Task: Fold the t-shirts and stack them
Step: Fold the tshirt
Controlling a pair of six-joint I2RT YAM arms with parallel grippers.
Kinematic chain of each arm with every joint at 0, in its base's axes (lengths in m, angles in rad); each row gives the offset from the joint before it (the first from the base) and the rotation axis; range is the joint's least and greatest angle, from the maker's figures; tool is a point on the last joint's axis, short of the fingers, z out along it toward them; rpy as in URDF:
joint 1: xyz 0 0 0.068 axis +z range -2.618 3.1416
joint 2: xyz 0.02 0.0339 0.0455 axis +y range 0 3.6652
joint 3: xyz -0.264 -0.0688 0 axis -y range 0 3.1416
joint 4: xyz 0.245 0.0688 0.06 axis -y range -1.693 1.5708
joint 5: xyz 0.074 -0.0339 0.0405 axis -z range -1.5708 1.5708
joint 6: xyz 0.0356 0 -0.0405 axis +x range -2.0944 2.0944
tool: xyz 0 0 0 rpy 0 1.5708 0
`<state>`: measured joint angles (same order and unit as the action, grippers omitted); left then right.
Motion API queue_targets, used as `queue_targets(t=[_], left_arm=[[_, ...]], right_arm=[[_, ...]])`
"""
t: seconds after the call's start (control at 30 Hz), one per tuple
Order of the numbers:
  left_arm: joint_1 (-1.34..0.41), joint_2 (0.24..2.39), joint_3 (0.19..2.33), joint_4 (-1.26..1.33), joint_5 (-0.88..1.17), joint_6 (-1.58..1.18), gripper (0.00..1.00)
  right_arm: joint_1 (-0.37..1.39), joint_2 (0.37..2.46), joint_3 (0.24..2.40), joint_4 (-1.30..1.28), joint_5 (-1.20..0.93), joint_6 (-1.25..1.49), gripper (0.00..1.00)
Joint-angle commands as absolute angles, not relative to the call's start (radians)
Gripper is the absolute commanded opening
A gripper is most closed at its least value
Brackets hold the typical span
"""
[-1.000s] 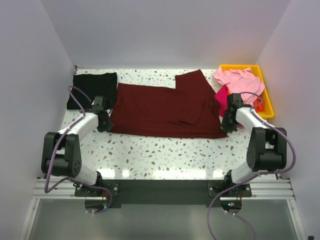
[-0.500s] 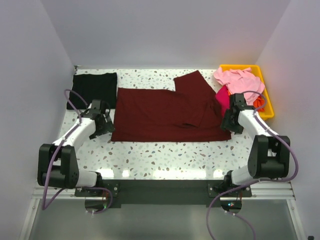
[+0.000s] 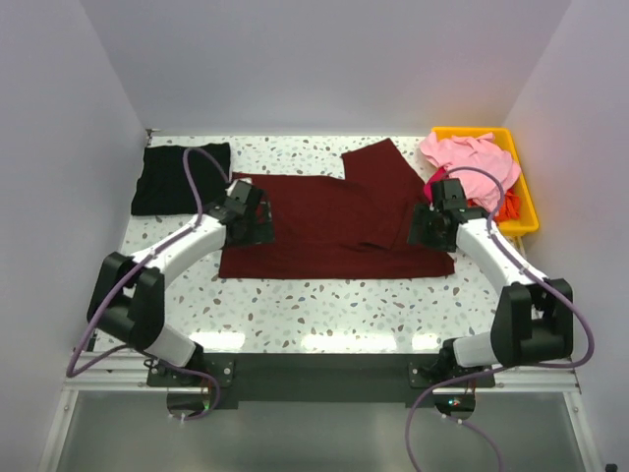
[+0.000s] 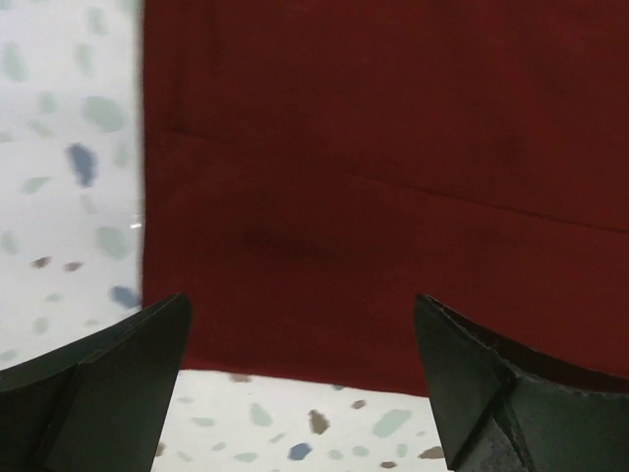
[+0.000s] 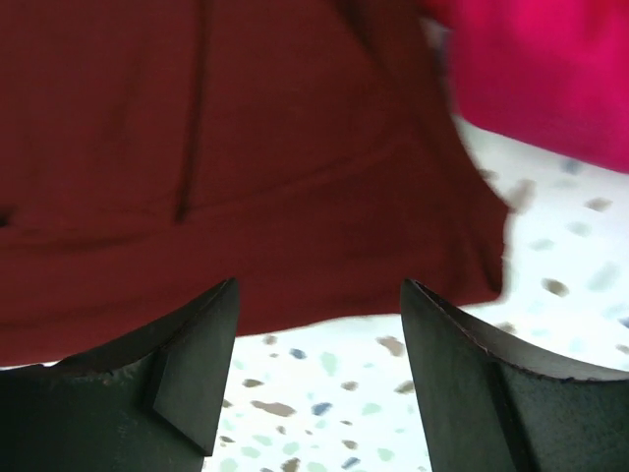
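Large dark maroon cloth t-shirt (image 3: 334, 221) lies spread across the middle of the speckled white surface (image 3: 324, 300), with the left pincer (image 3: 254, 218) over its left edge and the right pincer (image 3: 421, 228) over its right edge. Left wrist view: fingers apart above the shirt's near corner, gripping nothing. Right wrist view: fingers likewise apart over the hem, a magenta cloth t-shirt (image 5: 541, 69) just beside.

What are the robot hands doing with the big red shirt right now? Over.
Left gripper open, right gripper open, both over the maroon shirt, holding nothing. Shirt lies flat, partly folded. Magenta shirt crowds its right edge.
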<state>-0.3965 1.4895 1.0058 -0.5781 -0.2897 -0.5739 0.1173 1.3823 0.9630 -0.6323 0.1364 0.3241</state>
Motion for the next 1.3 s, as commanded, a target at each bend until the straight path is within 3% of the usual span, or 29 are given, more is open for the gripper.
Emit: queue_targets(t=[0.0,0.37,0.67,1.0,1.27], left_arm=[[-0.456,1.563,1.055,-0.467,-0.230,-0.607,1.00],[-0.476,1.643,0.905,-0.293,-0.186,-0.618,1.00],[-0.476,1.562,0.753,-0.305,-0.193,-0.666,1.00],[-0.477,1.395,0.595,-0.376,-0.181,-0.729,1.00],[-0.491,1.209,0.561,-0.482,-0.192,-0.782,1.00]], right_arm=[[0.133,1.440,0.967,-0.513,0.002,0.376,0.69],[0.152,1.597,0.927,-0.474,-0.074,0.399,0.68],[0.178,1.605,0.832,-0.554,-0.077,0.460,0.65],[0.184,1.364,0.638,-0.662,-0.109,0.541,0.66],[0.190,1.120,0.656,-0.808,-0.130,0.575,0.67]])
